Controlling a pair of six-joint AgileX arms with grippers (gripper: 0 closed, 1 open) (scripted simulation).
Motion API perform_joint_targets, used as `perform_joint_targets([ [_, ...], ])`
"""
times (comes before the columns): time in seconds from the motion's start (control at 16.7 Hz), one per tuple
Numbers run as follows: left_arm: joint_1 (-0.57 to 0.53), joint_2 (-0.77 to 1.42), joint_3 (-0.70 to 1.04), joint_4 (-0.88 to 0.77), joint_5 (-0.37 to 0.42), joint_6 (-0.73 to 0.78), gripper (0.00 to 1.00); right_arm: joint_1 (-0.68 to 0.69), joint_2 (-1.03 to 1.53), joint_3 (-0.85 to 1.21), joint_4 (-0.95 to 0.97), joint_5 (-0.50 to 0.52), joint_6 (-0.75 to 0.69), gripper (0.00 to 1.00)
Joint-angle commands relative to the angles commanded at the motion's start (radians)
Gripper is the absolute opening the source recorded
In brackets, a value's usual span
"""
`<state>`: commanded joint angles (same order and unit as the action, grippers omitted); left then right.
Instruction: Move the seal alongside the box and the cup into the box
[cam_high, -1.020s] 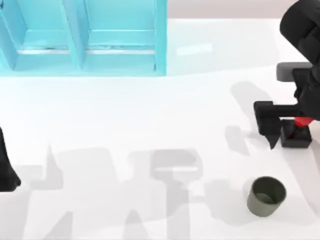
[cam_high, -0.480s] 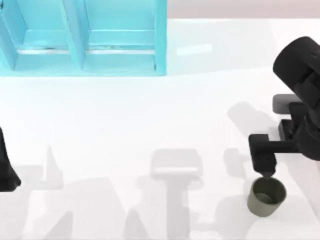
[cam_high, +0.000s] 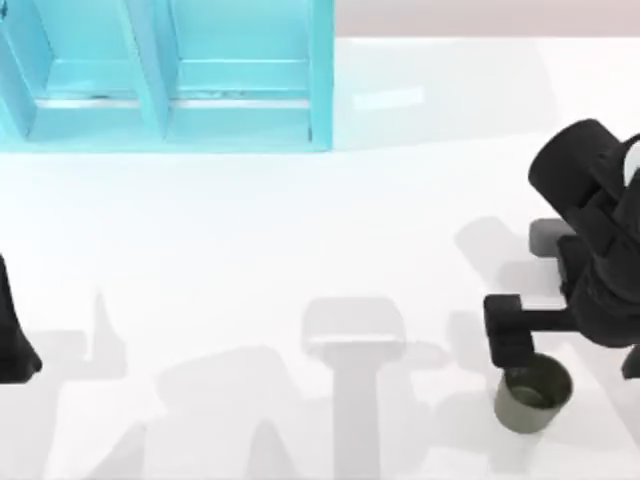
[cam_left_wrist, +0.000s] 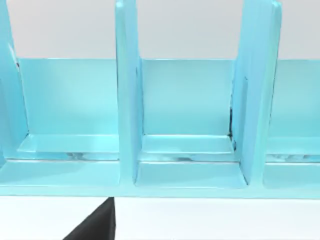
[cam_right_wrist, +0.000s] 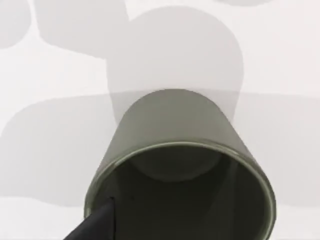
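A turquoise box (cam_high: 320, 80) with upright dividers and open compartments is seen at the upper left of the top view, resting on the glossy white tabletop (cam_high: 250, 230). In the left wrist view the same turquoise box (cam_left_wrist: 127, 100) is faced from the front: pale blue partitions are set between its compartments, and a strip of white tabletop (cam_left_wrist: 210, 220) lies in front of it.

The small olive-grey cylindrical cup (cam_high: 535, 400) is found standing upright near the lower right of the top view, well apart from the box, with its dark inside turned upward. Grey shadows of the arms are cast across the tabletop to its left.

The right claw (cam_high: 518, 352) is held directly over the cup, at the rim's side nearer the box, carried by the black right arm that reaches in from the right edge of the top view. In the right wrist view the cup (cam_right_wrist: 175, 125) is seen from close above, its rim and dark interior open to the camera, and a dark part of the claw is seen at the rim. Whether the right claw is wide or narrow cannot be told, and nothing is seen to be gripped by it.

The left claw (cam_high: 12, 345) is parked at the left edge of the top view, low on that side and well apart from the box and the cup; its state cannot be told either.
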<state>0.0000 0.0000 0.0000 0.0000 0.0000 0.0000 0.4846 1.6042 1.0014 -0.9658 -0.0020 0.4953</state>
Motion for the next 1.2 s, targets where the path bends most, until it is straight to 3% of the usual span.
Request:
perform_joint_targets([
  [0.24,0.0,0.0,0.0,0.0,0.0,0.0,1.0,0.003,0.044,-0.092,0.136,0.0,0.004,1.0],
  [0.54,0.0,0.0,0.0,0.0,0.0,0.0,1.0,0.004,0.05,-0.104,0.152,0.0,0.004,1.0],
  [1.2,0.0,0.0,0.0,0.0,0.0,0.0,1.0,0.004,0.05,-0.104,0.152,0.0,0.004,0.17],
])
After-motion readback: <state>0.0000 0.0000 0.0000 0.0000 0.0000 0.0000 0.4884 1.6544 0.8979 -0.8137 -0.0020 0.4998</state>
